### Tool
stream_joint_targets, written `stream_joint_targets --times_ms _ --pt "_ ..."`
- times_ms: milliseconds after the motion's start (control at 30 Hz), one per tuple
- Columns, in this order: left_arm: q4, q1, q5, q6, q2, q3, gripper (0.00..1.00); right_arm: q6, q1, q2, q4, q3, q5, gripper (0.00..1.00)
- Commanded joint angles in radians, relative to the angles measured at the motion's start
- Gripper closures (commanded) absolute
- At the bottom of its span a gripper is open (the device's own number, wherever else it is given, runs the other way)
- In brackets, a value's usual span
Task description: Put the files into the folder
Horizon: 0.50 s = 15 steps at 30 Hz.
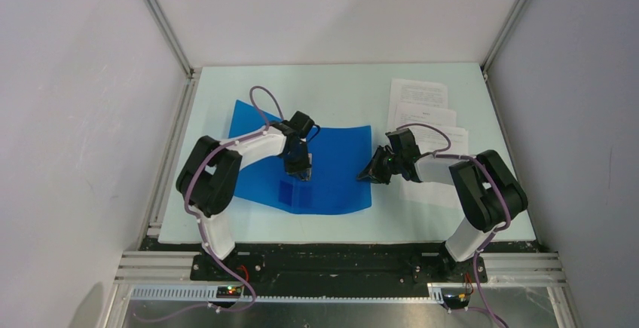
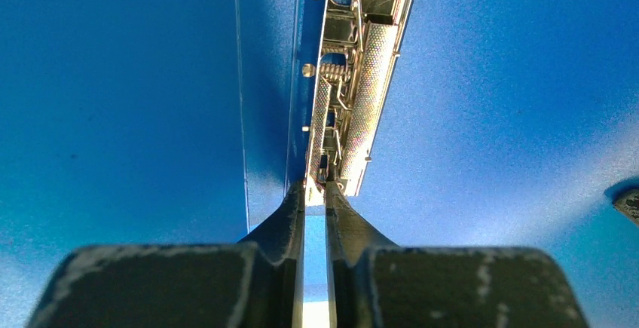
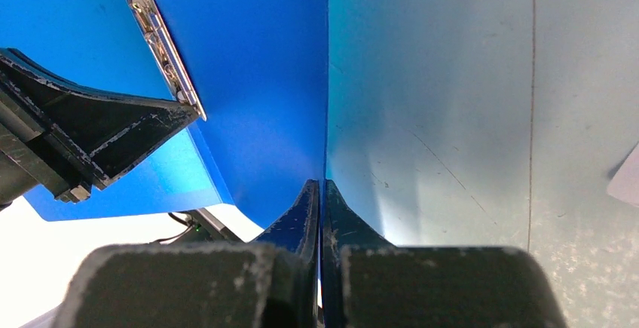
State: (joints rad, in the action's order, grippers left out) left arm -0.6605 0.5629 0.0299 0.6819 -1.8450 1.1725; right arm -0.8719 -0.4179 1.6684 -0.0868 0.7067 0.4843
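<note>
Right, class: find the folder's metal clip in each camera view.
Top external: not discernible; the left gripper covers that spot.
Left wrist: metal clip upper centre, running down to the fingertips.
Right wrist: slanted silver strip, upper left.
Shared landmark: the blue folder, in all three views.

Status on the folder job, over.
Left gripper shut at clip end. Right gripper shut on open folder edge. Files on table, not in; right arm partly over them.

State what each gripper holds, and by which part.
Right gripper pinches the folder by its right cover's outer edge. Left gripper is nearly shut at the metal clip; a hold cannot be told.
</note>
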Motion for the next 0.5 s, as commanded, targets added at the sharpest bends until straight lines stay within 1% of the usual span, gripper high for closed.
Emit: stream_joint_targets --times_ms 0,100,200,233,300,467 --pt "0.220 0.035 0.117 0.072 -0.123 -0.055 1.00 -0.028 -0.050 0.018 -0.041 -0.001 0.035 1.00" --pt "0.229 0.037 0.071 0.069 -0.137 -0.072 1.00 -0.035 -0.052 0.026 -0.050 -0.001 0.042 1.00" --pt "0.228 0.046 -0.011 0.045 -0.121 -0.090 1.00 -0.040 -0.054 0.028 -0.054 -0.001 0.042 1.00" --pt "0.226 0.053 -0.098 0.033 -0.112 -0.096 1.00 -0.039 -0.054 0.028 -0.054 -0.001 0.043 1.00" --pt "0.216 0.081 -0.188 0.009 -0.086 -0.104 1.00 -0.038 -0.056 0.028 -0.052 -0.002 0.040 1.00" --pt "0.197 0.112 -0.255 -0.003 -0.050 -0.120 1.00 -0.033 -0.055 0.026 -0.044 -0.002 0.037 1.00"
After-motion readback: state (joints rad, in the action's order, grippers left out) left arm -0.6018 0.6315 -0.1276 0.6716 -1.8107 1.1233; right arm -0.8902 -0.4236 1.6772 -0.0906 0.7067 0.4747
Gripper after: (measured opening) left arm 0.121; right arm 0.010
